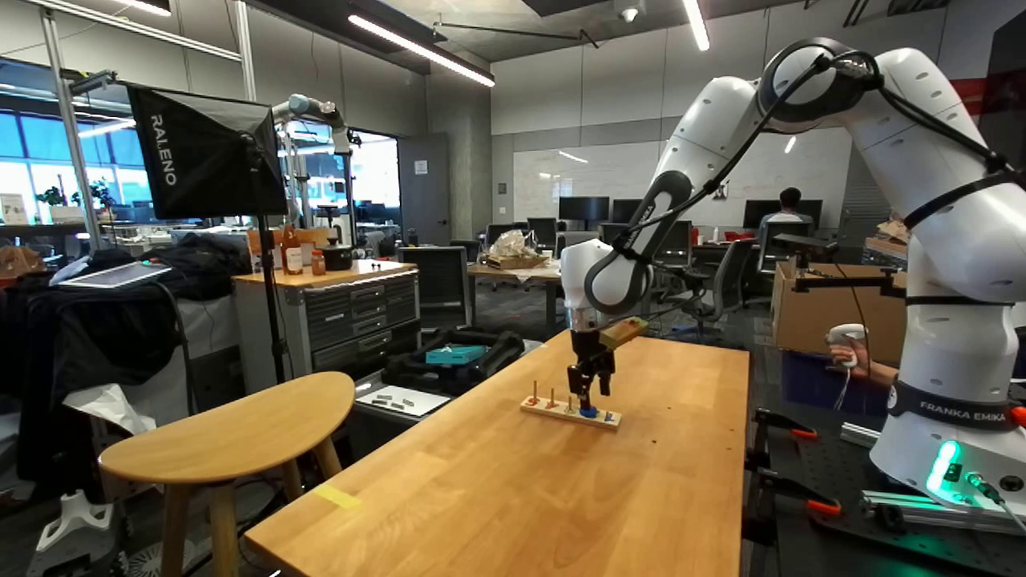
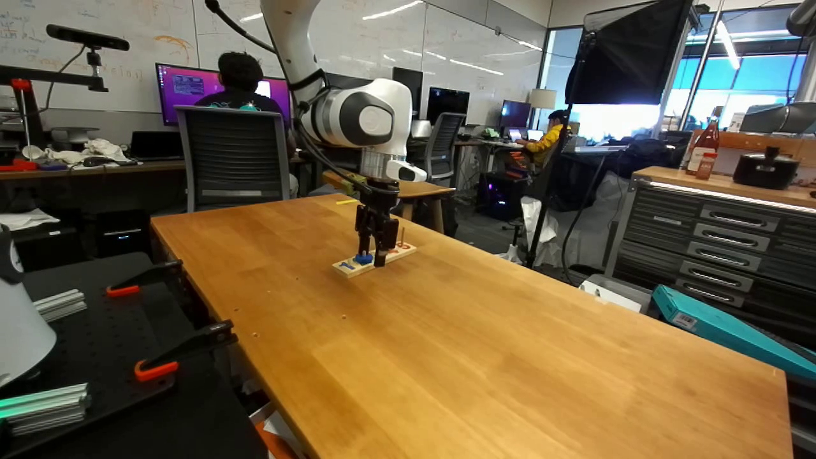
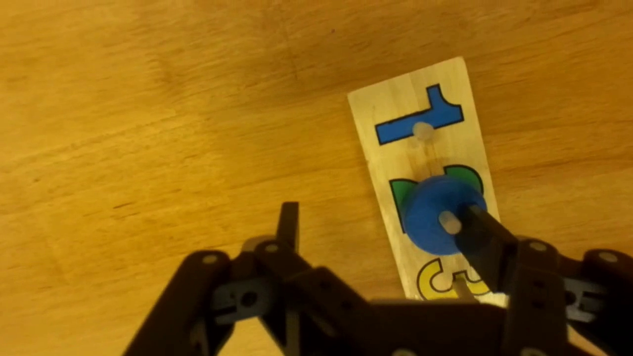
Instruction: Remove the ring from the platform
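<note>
A blue ring [image 3: 424,210] on its peg [image 3: 449,223], the gripper [image 3: 381,211] spread wide

The ring sits low around the second peg of the platform [image 3: 388,160], counted from the end printed with a blue 1 [image 3: 403,129]. Nothing is held: one finger [image 3: 489,242] stands over the ring, the other, well apart from it, over the table [image 1: 481,497]. That table is warm-toned wood with dark specks and yellow tape [image 1: 338,496] near a corner. Around it are a half-round side table [image 1: 232,433], a grey drawer cabinet [image 1: 361,312], a black softbox [image 1: 200,152] and a whiteboard [image 2: 363,44]; a person [image 2: 237,80] sits with back turned before a purple monitor [image 2: 182,95]. The ring and the finger cover much of a green figure [image 3: 466,177], and whether the two touch cannot be told. A yellow figure [image 3: 424,277] is partly covered in the wrist view, where the platform's far end cannot be seen. The arm [image 2: 347,118] is cut off at the top of an exterior view
</note>
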